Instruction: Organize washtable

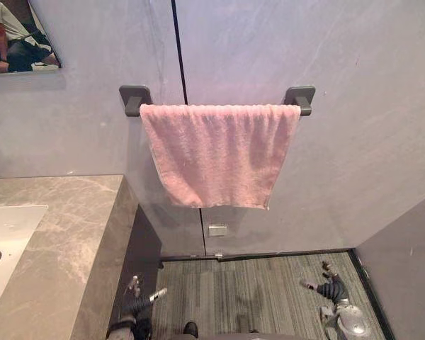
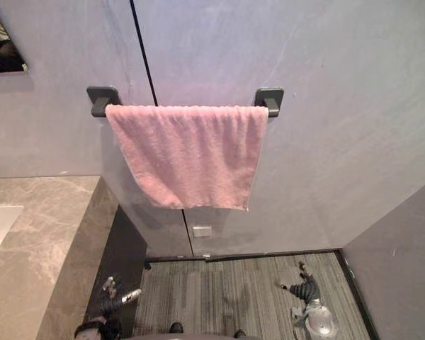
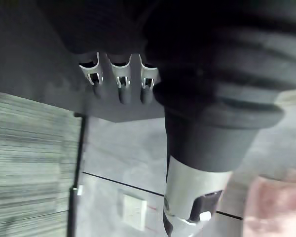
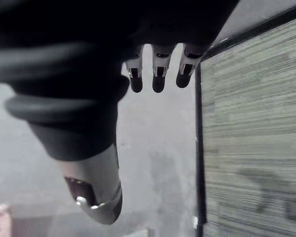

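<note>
Left eye view: towel [image 1: 219, 152] over rail [image 1: 300, 98]

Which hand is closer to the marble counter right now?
Left. The left hand hangs low beside the end of the counter; the right hand hangs low across the floor, by the opposite wall.
</note>
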`<state>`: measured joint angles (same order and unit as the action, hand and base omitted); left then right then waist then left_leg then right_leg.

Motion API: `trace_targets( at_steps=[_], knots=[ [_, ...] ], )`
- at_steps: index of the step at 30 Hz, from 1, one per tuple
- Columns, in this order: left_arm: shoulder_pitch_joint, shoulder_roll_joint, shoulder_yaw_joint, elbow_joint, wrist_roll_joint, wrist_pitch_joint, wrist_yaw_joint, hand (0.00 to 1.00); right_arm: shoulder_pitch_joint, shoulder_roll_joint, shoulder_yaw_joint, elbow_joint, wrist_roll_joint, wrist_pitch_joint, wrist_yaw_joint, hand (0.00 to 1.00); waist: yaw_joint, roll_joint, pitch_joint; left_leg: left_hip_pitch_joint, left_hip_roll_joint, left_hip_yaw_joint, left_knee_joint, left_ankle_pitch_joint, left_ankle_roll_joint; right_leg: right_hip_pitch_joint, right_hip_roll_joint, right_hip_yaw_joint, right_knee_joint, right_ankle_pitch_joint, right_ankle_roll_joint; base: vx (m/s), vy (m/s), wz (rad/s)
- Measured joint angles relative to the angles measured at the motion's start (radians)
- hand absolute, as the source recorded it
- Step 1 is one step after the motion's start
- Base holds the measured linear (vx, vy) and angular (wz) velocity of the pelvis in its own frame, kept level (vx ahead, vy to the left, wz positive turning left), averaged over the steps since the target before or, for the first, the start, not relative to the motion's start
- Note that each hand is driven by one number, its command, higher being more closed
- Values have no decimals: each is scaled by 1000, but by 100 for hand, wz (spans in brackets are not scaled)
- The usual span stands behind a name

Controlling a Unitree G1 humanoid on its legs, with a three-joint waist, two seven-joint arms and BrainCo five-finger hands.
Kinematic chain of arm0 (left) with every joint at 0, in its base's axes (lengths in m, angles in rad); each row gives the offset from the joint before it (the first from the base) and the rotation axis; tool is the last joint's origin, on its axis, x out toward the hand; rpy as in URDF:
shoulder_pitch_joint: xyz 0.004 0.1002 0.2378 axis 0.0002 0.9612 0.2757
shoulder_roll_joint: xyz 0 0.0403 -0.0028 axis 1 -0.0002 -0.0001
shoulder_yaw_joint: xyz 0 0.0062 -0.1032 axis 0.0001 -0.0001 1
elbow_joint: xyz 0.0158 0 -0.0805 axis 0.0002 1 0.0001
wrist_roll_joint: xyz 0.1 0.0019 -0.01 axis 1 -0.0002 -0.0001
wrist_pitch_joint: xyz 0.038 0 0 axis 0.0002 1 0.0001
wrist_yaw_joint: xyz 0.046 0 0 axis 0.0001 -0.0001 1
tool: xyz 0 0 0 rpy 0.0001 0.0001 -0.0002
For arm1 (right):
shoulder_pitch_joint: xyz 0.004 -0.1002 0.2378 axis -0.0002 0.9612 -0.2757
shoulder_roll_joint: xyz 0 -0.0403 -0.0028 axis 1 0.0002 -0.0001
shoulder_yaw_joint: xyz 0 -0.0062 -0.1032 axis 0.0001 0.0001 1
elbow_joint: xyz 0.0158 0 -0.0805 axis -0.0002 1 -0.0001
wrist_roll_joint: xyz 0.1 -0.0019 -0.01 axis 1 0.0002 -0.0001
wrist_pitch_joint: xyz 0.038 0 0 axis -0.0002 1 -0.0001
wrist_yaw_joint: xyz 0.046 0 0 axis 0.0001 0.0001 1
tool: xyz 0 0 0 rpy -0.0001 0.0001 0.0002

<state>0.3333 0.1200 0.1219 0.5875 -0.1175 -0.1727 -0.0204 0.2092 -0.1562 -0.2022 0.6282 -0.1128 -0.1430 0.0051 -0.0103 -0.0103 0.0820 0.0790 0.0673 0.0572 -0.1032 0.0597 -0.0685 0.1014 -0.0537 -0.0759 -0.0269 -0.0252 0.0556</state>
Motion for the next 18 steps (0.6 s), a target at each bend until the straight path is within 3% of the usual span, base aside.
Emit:
trace_targets(
  at_steps=[8,18],
  knots=[
    [0,-8,3,142,132,9,25,0,19,2,17,105,-59,7,-1,0,2,14,-5,23,1,25,0,-15,-1,0,0,22,28,-20,3,23,-3,-7],
    [-4,-26,3,187,171,9,46,0,1,-20,17,173,-115,24,-4,0,20,21,-6,48,4,63,6,-27,-2,0,5,62,36,-24,-2,30,-3,-13]
  ],
)
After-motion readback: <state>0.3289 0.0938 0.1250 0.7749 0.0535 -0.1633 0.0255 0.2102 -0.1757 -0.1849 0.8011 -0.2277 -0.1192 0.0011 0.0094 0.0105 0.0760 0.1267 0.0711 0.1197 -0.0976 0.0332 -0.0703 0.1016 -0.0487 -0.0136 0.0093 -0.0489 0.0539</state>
